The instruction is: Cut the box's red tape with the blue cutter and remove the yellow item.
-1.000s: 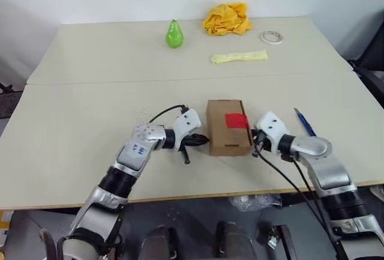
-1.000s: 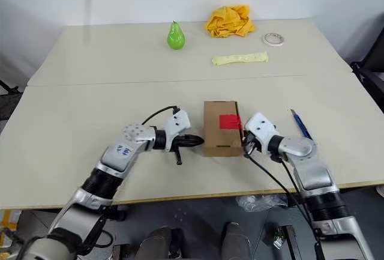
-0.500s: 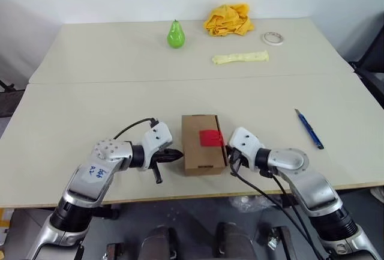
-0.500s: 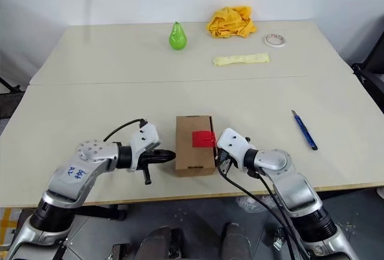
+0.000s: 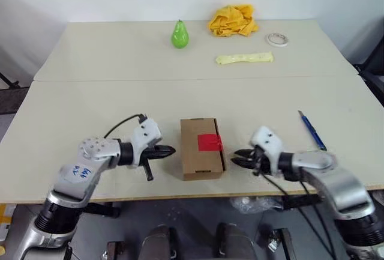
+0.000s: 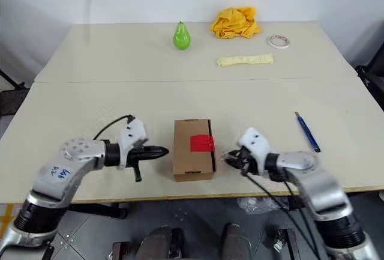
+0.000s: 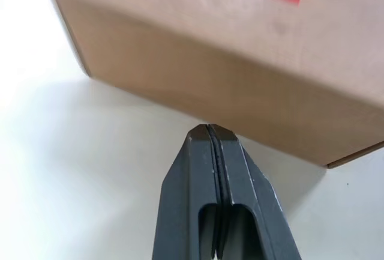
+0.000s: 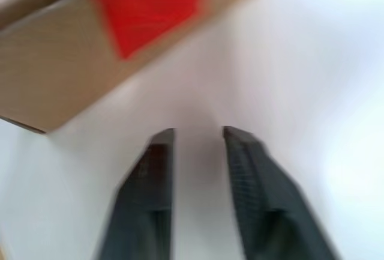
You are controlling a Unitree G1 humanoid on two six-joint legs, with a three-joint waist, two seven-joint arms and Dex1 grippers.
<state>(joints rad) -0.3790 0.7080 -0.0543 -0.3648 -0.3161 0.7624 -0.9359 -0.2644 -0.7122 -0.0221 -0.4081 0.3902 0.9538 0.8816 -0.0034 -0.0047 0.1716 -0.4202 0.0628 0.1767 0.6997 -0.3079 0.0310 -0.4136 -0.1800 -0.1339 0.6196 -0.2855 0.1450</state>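
The brown box lies near the table's front edge with the red tape on its top right side. My left gripper is shut and empty, its tip a short way left of the box. In the left wrist view the shut fingers point at the box's side. My right gripper is open and empty, just right of the box and apart from it. The right wrist view shows a gap between its fingers. The blue cutter lies on the table to the right. The yellow item is in plain view.
A green pear, a yellow-orange cloth heap, a white tape roll and a pale yellow strip sit at the back of the table. Black cables trail from both wrists.
The box ended up nearer the front edge. My right gripper came off the box's right side, drew back and opened. My left gripper pulled a little to the left, staying shut.
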